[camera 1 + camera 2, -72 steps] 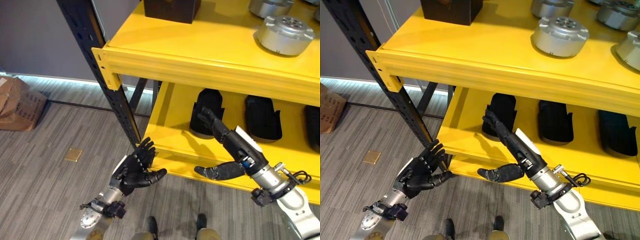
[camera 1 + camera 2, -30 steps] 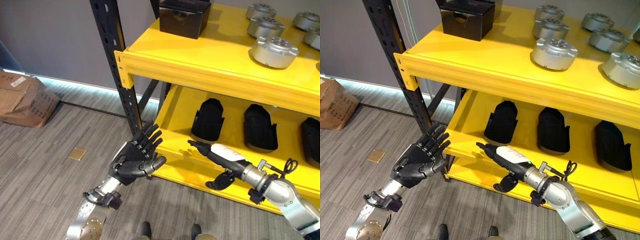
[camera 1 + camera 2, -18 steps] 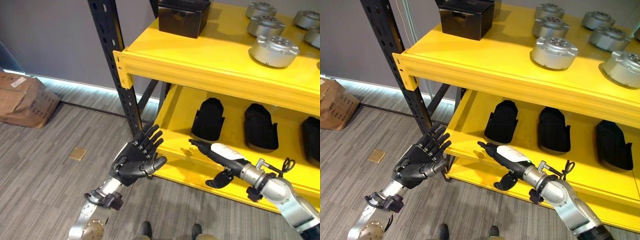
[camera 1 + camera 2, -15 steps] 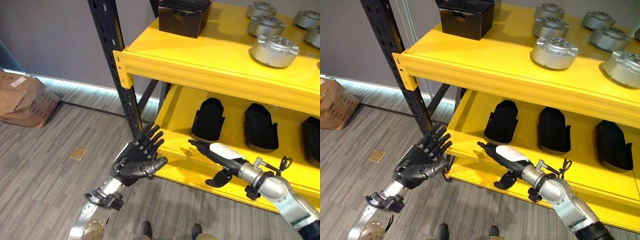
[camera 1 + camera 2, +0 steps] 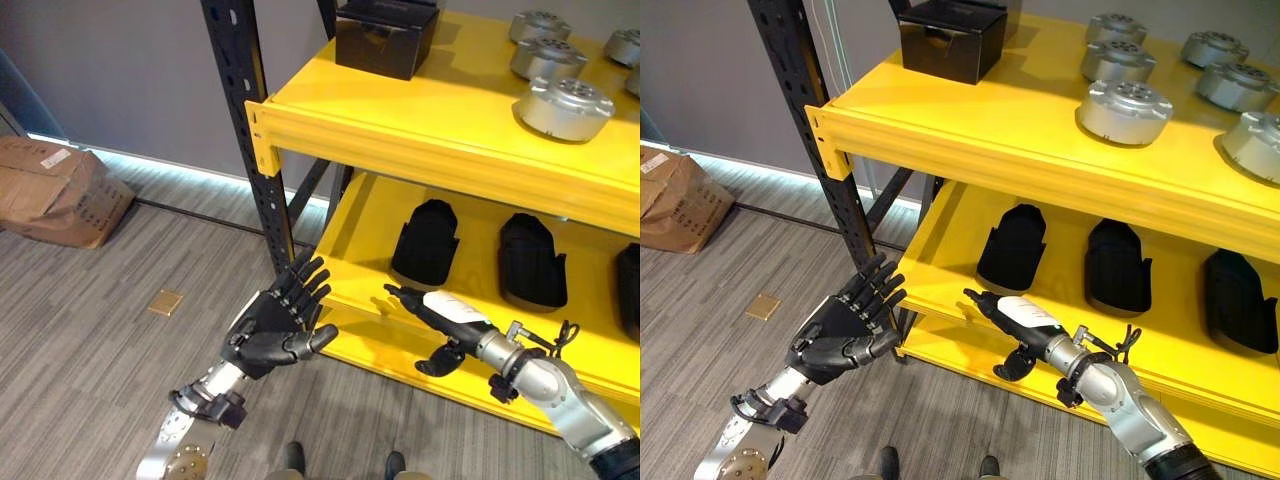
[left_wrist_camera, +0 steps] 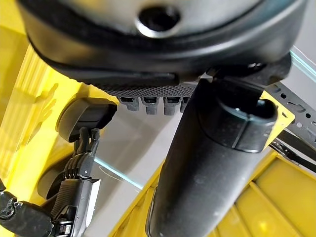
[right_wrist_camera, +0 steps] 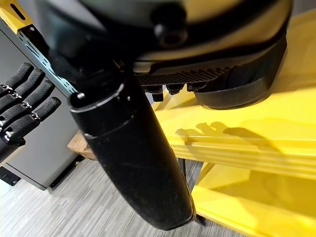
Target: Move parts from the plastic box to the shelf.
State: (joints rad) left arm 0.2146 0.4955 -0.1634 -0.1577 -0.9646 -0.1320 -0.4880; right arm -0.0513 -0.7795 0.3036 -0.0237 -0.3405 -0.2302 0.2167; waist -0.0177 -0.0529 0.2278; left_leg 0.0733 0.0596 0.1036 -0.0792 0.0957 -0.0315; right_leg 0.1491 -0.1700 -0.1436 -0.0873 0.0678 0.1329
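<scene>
Cardboard box [image 5: 62,190] on the floor far left, not part of the job. Left hand [image 5: 272,325] hangs in front of the shelf post [image 5: 252,150], fingers spread and straight, palm bare, carrying nothing. Right hand [image 5: 443,312] reaches over the lower shelf's [image 5: 350,250] front lip, fingers straight, thumb hanging below, also w/o load.

Progress, as I judge it: parts already sit on the shelf. Lower level has black parts [image 5: 427,243] in a row, well behind the right hand. Top shelf [image 5: 970,110] has a black case [image 5: 952,38] at its left end, then several round metal parts [image 5: 1124,110] to the right. Plastic box isn't anywhere I can see, so can't tell how many parts remain. Neither hand has one now, so prob. between trips: next is back to the box for another pick.
</scene>
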